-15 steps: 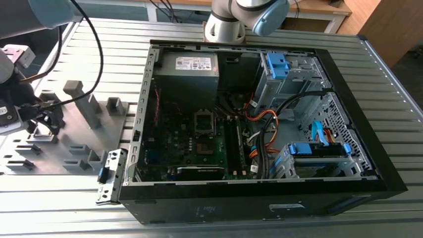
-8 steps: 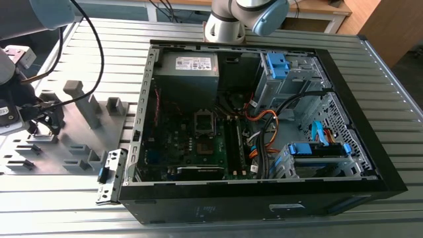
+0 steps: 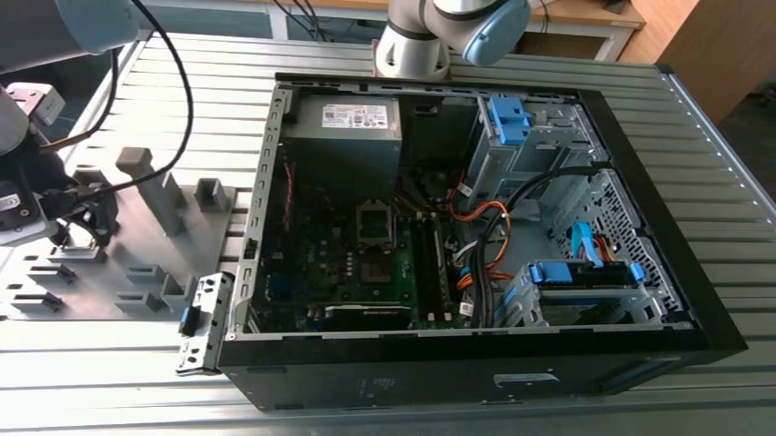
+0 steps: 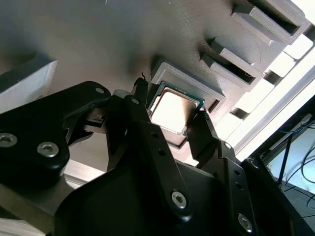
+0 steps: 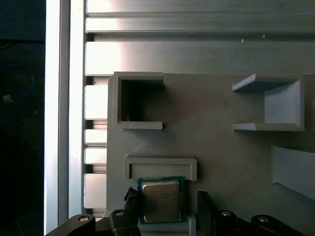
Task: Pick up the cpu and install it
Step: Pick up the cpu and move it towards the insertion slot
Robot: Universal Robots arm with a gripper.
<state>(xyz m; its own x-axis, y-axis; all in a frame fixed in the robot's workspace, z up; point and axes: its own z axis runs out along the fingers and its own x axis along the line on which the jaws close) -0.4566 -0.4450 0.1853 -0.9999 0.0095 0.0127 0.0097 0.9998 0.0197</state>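
On the slatted metal table [image 3: 715, 173] lies an open black computer case [image 3: 424, 386], its green motherboard [image 3: 322, 263], grey power supply [image 3: 345, 123], orange cables [image 3: 482, 216] and blue drive clips [image 3: 580, 272] all showing, with a grey holder tray [image 3: 134, 250] just beside it on the exterior view's left.

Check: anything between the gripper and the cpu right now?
Nothing visible. The cpu lies in its grey holder, and the gripper is right over it, with its fingers on either side of the chip and nothing between them.
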